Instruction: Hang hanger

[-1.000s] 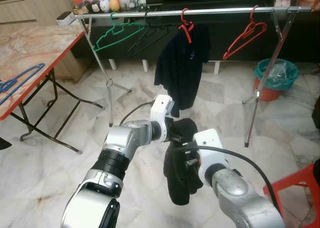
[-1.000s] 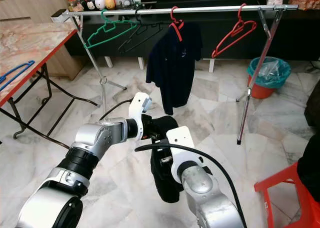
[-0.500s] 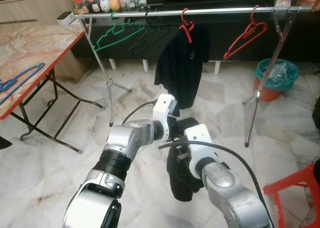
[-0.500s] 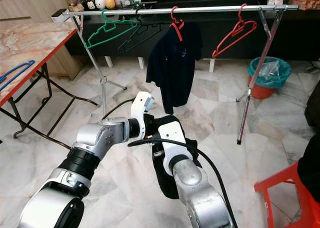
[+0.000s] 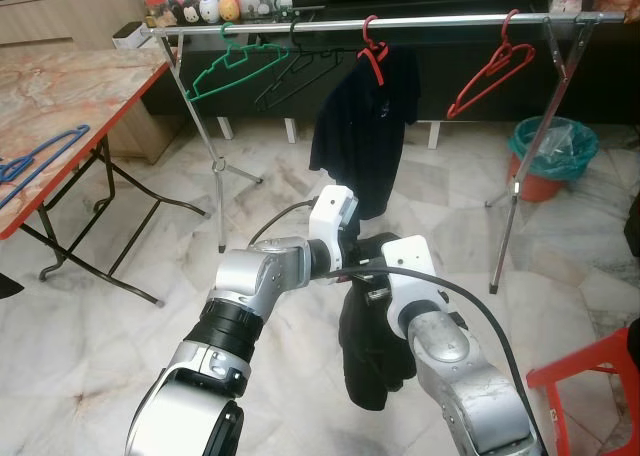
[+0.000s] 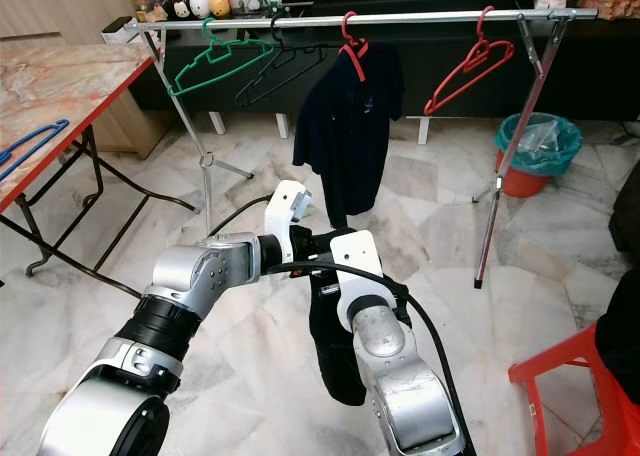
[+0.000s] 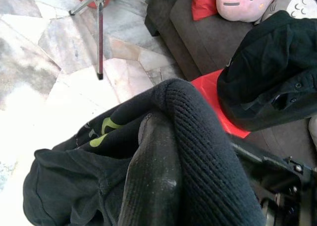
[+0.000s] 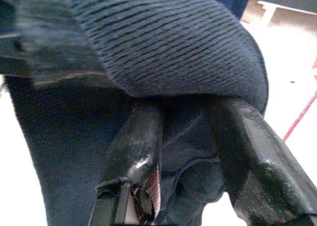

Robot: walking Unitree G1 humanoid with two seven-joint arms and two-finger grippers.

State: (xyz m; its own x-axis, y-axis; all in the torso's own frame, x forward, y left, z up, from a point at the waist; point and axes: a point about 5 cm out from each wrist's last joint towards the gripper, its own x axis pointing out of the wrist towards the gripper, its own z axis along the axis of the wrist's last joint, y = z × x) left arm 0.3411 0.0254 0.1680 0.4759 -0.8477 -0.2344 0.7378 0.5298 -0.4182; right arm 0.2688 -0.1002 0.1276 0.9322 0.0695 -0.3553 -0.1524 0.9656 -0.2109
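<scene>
arms: silver, black joint bands | wrists: white housings | cables: black

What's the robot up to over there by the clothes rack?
The robot is holding a black knitted garment up with its left arm, standing short of the silver clothes rail. The left tool is gripping the fabric and the right tool's fingers are open at its folds, while the rest droops toward the marble floor. On the rail hang a green hanger, a black hanger, a dark shirt on a red hanger and an empty red hanger. The garment is not yet hung.
</scene>
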